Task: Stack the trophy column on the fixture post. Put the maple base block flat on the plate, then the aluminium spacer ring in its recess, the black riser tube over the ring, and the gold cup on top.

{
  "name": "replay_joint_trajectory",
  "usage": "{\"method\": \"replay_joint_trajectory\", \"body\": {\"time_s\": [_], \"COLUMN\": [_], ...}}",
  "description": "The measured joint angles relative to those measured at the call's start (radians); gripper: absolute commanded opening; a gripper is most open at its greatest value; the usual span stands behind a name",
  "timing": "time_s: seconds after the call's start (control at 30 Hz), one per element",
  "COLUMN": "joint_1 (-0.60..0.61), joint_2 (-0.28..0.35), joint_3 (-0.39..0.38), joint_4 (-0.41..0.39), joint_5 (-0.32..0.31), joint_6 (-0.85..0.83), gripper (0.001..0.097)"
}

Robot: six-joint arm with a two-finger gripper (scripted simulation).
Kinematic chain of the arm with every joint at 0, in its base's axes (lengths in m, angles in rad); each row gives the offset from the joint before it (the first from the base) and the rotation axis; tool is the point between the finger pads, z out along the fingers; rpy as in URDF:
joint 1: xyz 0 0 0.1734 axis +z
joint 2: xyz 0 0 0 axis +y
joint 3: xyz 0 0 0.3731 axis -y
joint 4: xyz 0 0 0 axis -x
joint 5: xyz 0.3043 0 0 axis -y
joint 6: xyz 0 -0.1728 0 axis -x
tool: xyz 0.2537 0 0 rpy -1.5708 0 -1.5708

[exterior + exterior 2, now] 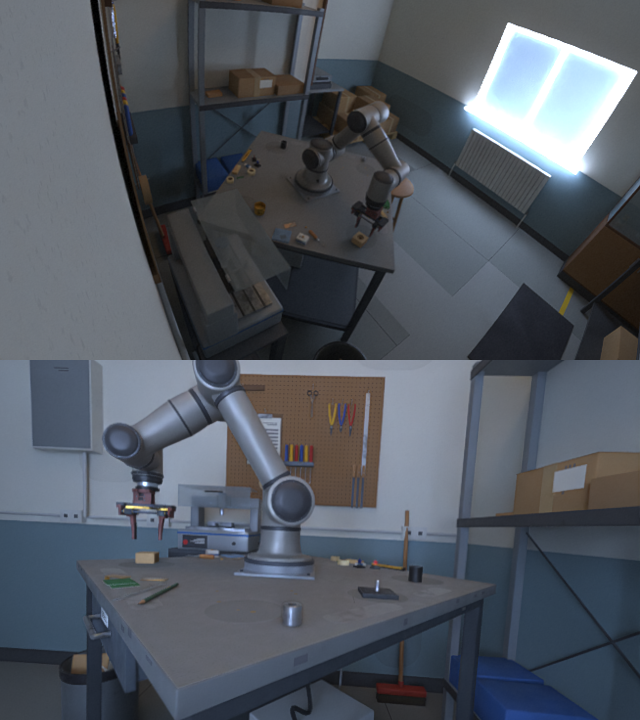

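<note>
The gold cup point(259, 208) shows only in the side camera, on the table's left part; in the second side camera the arm's base hides it. The maple base block point(359, 238) point(146, 557) lies flat near a table corner. My gripper point(369, 225) point(146, 534) hangs just above it, open and empty. The fixture plate with its post point(378, 592) sits across the table. The black riser tube point(415, 573) point(283, 144) stands beyond the plate. The aluminium spacer ring point(292, 613) stands near the table edge.
A bin point(80, 669) stands under the table corner below the block. A pencil point(158, 593), a green card point(121, 582) and small parts point(302, 238) lie on the table. A machine point(217, 527) stands behind the arm's base point(277, 565). A stool point(402, 188) stands beside the table.
</note>
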Motion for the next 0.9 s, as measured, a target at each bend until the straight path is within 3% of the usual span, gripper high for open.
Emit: {"method": "replay_joint_trajectory", "body": {"time_s": [0.4,0.9], "joint_1": [-0.001,-0.001], "joint_2": [0.09,0.103], "joint_3": [-0.049,-0.054], "joint_4": [0.0,0.0], "joint_5": [0.137,0.157], "joint_6": [0.0,0.0], "gripper": [0.0765,0.0765]}}
